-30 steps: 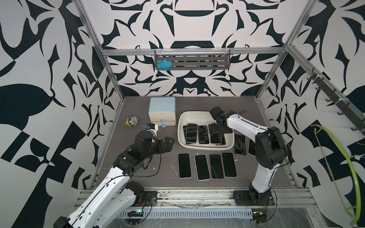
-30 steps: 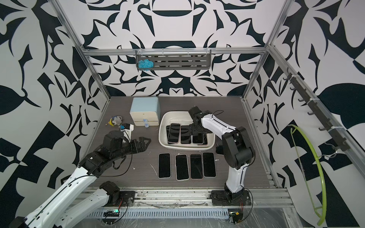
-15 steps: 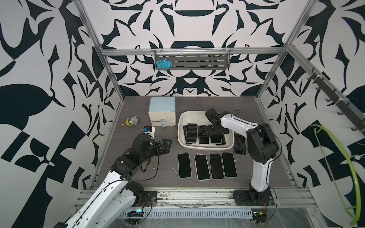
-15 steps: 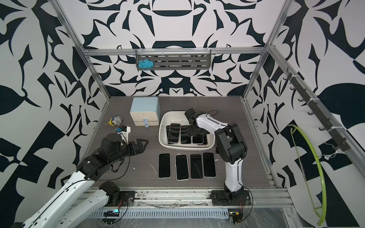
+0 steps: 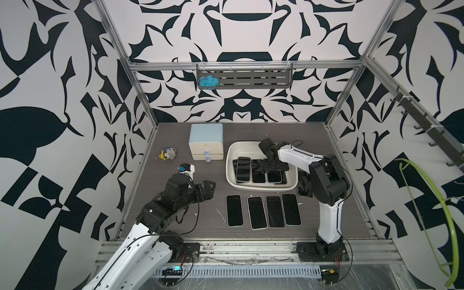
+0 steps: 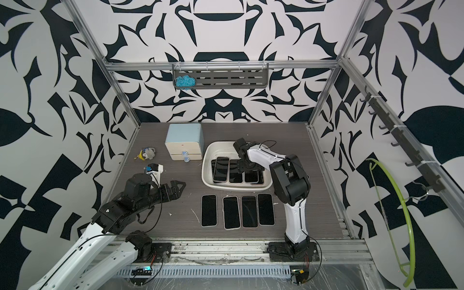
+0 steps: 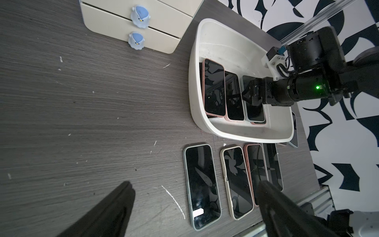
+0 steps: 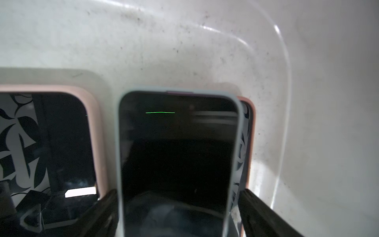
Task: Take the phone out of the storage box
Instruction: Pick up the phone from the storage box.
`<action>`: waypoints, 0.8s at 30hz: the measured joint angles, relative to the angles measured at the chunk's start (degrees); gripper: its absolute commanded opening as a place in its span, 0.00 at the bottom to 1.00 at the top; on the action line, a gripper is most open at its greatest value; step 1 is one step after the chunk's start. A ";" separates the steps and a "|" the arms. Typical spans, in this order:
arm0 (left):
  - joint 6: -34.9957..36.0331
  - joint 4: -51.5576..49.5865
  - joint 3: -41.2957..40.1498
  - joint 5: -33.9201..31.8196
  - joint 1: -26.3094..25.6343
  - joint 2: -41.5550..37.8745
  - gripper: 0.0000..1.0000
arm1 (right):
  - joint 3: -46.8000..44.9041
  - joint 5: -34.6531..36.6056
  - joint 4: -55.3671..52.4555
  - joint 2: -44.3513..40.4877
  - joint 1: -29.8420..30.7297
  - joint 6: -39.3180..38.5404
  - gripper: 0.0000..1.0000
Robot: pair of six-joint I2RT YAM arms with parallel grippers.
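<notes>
Two arms: L jaws spread; R jaws straddle blue-cased phone (image 8: 178, 153) in storage box (image 8: 184, 51), grip unclear.

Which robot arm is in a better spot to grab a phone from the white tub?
Right. The right gripper is inside the cream-white plastic storage box, straddling a pale-blue-cased phone; the open left gripper is outside it.

Right arm (image 5: 300, 157) did most of the moving. Its elbow swung in toward the middle of the table, and the right gripper (image 5: 273, 170) slid from the right end of the box (image 5: 232, 160) over toward the centre. It's now down among the phones, straddling the blue-cased phone (image 8: 178, 153). Left gripper (image 5: 212, 187) backed off a touch toward the front rail (image 5: 251, 248).
</notes>
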 measured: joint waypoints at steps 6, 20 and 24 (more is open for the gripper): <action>1.31 -0.72 0.17 0.00 0.00 0.00 1.00 | 0.13 -0.11 0.28 0.17 -0.04 1.84 0.97; 6.27 -1.36 3.82 0.04 0.00 4.46 1.00 | 0.04 -1.46 2.03 0.48 -0.04 3.43 0.74; 6.86 -1.01 3.82 0.09 0.00 5.40 1.00 | 0.15 -1.44 1.86 0.33 -0.04 3.39 0.72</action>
